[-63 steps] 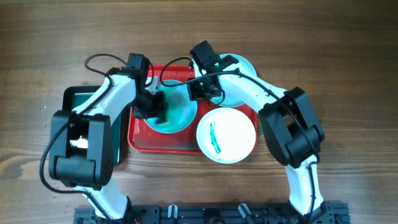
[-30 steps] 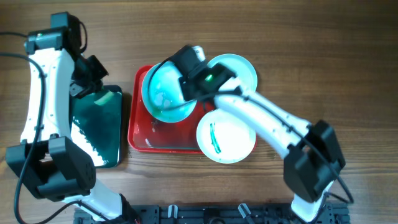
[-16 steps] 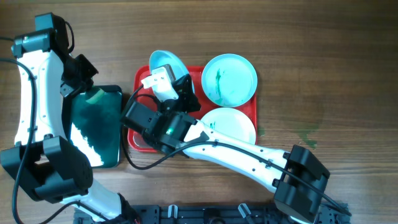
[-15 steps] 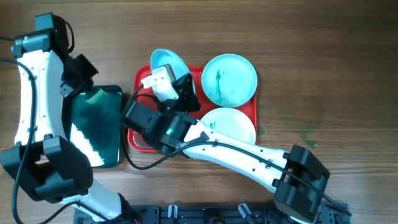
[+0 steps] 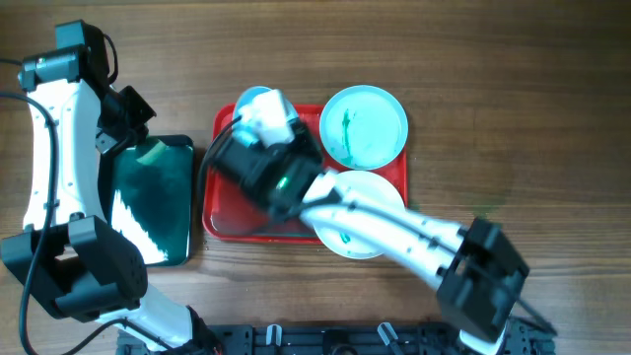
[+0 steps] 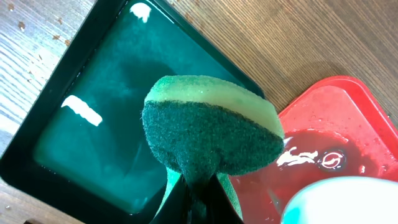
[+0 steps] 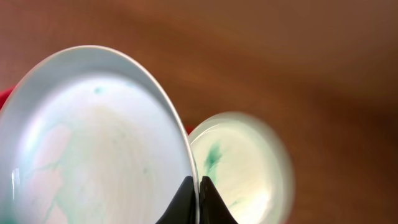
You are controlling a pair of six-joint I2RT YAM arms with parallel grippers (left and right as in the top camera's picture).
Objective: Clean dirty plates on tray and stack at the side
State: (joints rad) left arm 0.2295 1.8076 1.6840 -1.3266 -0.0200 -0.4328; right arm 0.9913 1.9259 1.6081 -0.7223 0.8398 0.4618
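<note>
Red plastic tray (image 5: pixel 232 219) lies mid-table on the wooden table (image 5: pixel 513 89), with a black tub (image 5: pixel 189 227) of teal liquid just beside its left edge. The right gripper (image 7: pixel 196 194) is clamped on the rim of a pale plate (image 7: pixel 93 143), pinched edge-on between its fingertips. This held plate is tilted and raised over the tray's far left corner, and its face carries only faint teal streaks. A turquoise plate (image 5: pixel 364 125) with a green smear sits at the tray's far right corner. A white plate (image 5: pixel 380 187), also smeared, overhangs the tray's near right edge, partly hidden under the right arm. The left gripper (image 6: pixel 198 186) is closed on a sponge (image 6: pixel 211 134), dark green scouring side up and a yellow-green layer beneath. It hangs over the tub's far right corner, close to the tray's left rim.
</note>
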